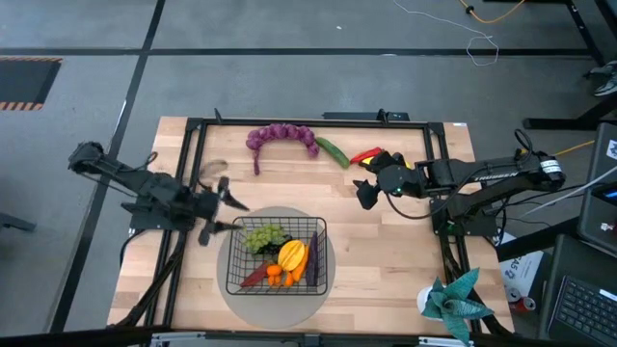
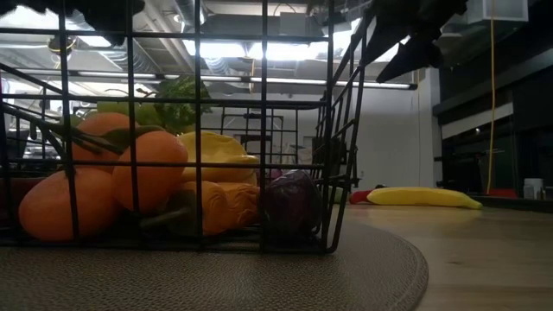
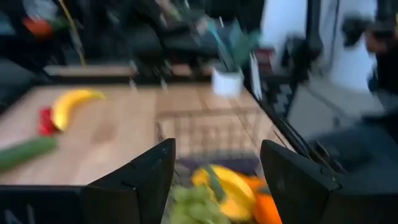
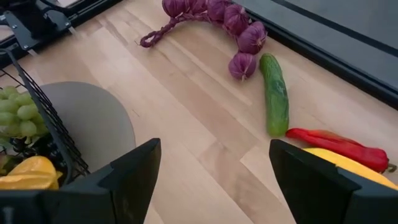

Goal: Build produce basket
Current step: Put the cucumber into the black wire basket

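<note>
Black wire forms the basket (image 1: 277, 255), which stands on a round grey mat (image 1: 231, 289) at the front middle of the bench (image 1: 386, 241). Inside it lie green grapes (image 1: 262, 235), a yellow piece and tangerines.

The left tool (image 1: 224, 204) hangs just beside the basket's left rear corner, its fingers apart and empty. The right tool (image 1: 365, 193) is also apart and empty, close to the banana (image 4: 348, 165).

At the back edge wait the purple garlic braid (image 1: 280, 137), the cucumber (image 1: 333, 150) and the red chili (image 1: 364, 155).

I judge the banana is next. The right tool should come down over its middle, across the width. The chili lies touching it and should be kept out of the grip.
</note>
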Available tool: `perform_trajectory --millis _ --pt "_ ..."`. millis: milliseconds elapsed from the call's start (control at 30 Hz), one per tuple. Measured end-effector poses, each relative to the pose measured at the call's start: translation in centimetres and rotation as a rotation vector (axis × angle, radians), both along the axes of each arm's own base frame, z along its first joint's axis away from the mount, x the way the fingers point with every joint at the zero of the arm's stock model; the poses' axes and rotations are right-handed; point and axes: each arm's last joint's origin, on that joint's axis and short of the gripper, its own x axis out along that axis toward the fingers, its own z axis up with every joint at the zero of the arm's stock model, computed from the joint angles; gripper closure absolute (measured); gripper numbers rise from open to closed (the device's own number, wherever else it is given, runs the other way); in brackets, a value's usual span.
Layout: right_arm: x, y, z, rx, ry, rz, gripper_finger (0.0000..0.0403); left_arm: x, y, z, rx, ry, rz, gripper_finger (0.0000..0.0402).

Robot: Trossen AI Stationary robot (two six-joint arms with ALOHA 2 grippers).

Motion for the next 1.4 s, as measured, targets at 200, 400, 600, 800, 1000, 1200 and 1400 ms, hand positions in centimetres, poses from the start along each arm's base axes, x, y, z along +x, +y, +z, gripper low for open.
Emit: perform_trajectory --millis 200,400,600,800,1000,1200,1400 --pt "0.0 0.0 0.0 -0.018 0.009 0.017 0.0101 -2.0 2.2 -2.0 -0.022 -0.138 0.077 0.017" --pt "0.0 -0.4 0.0 -0.035 0.018 0.018 0.0101 -2.4 3.0 -3.8 0.03 -0.169 0.082 0.017" --pt "0.0 -1.2 0.0 -0.057 0.034 0.005 0.0101 -2.3 3.7 -5.5 0.01 -0.146 0.135 0.017" --pt "0.0 -2.8 0.0 -0.107 0.079 -0.001 0.0101 -2.1 4.2 -6.3 -0.016 -0.14 0.136 0.017" --pt "-0.2 -4.6 -0.1 -0.109 0.127 0.058 0.0101 -1.9 4.2 -7.6 -0.059 -0.111 0.115 0.017" --pt "0.2 -6.9 -0.7 -0.145 0.181 0.048 0.0101 -1.8 4.2 -8.3 -0.059 -0.138 0.114 0.017" --pt "2.7 -9.7 -2.4 -0.129 0.144 0.119 0.0101 -1.8 4.2 -8.4 -0.055 -0.128 0.11 0.017"
